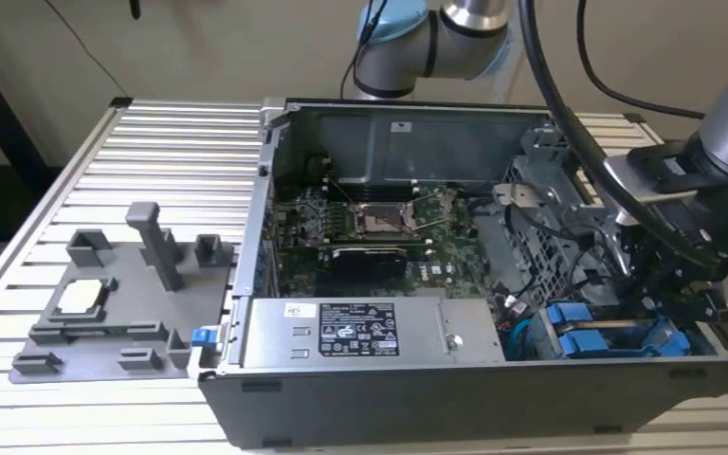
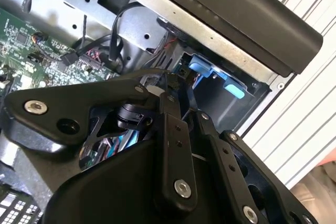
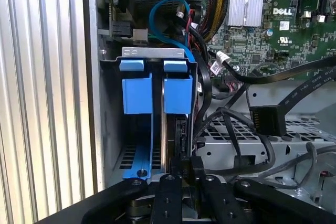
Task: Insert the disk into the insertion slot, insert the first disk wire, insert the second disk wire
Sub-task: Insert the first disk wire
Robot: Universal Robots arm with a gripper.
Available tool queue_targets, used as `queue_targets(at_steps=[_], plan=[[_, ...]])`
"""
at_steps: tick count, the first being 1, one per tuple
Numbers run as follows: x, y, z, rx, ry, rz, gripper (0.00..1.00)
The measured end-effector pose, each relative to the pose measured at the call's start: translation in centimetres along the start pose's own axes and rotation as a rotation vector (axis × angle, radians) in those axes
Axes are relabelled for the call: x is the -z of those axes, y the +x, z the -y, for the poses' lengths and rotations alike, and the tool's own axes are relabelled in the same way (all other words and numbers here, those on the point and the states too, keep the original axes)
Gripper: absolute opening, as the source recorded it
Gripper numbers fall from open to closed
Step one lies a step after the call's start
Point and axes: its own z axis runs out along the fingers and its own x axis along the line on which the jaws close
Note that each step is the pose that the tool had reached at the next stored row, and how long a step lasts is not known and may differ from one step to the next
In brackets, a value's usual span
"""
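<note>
Blue-framed silver-grey hard disk [image 3: 177,95] sits in the grey sheet-metal slot [image 3: 153,52] at the black case's [image 1: 465,417] four o'clock, where the black gripper [image 3: 182,165], jaws pinched on a black wire plug [image 3: 181,159], could bend pins if skewed.

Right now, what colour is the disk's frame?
The frame is bright blue, best in the first wrist view.

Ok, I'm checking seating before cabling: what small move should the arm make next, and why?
Probably a short, gentle push inward. In the first wrist view the gripper sits behind the disk, whose blue frame lies in the insertion slot beside another blue-framed drive. I cannot tell whether it is fully home, and a black connector lies loose nearby.
</note>
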Motion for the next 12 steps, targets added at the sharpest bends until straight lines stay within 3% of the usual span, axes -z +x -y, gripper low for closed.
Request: queue_targets(at_steps=[2, 3, 7, 12], plan=[[-0.02, 0.0, 0.0, 0.0, 0.0, 0.0, 0.2], [-0.02, 0.0, 0.0, 0.0, 0.0, 0.0, 0.27], [0.06, -0.01, 0.0, 0.0, -0.0004, -0.0002, 0.27], [1.44, -0.09, 0.18, 0.0, -0.0028, 0.0, 0.27]])
